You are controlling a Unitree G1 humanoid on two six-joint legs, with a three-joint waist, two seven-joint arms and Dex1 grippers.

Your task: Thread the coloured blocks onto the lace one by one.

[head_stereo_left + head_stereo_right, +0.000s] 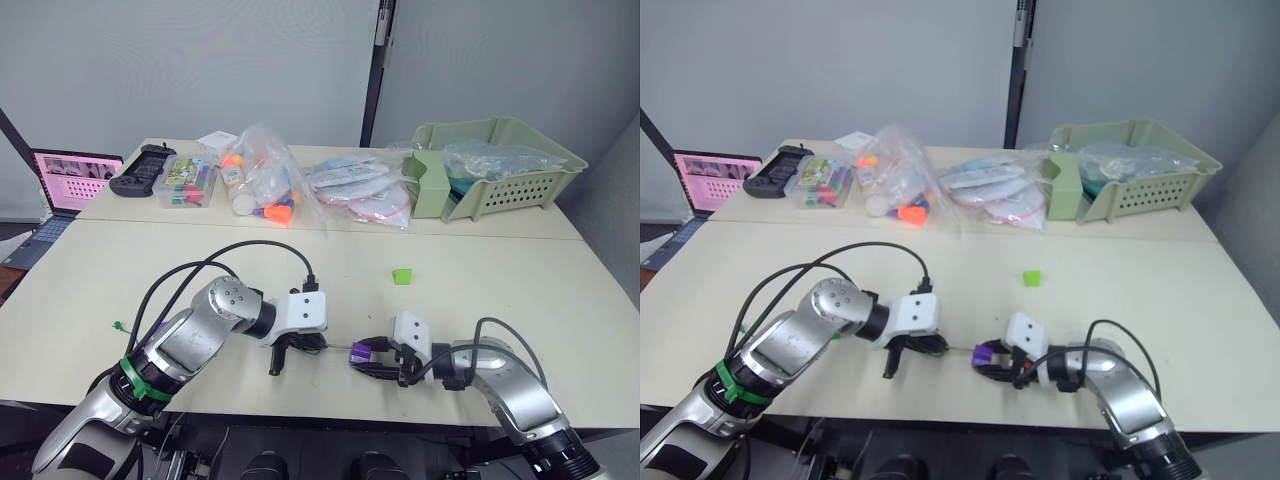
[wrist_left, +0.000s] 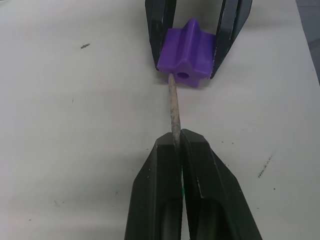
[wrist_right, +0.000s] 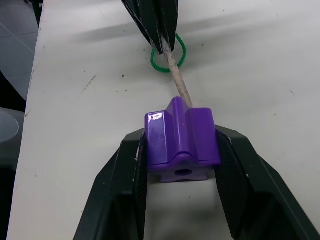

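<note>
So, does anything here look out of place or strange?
Nothing stands out near the grippers: the left gripper holds the lace's stiff tip up to the purple block held by the right gripper. One lime green block lies alone, farther back.

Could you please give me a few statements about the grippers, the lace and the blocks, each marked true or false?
1. The right gripper is shut on a purple block. True.
2. The left gripper is open and holds nothing. False: it is shut on the lace at its pale tip.
3. The lace tip is just beside the purple block's hole. True.
4. The lime green block sits between the right gripper's fingers. False: it lies alone on the table, farther from the robot.
</note>
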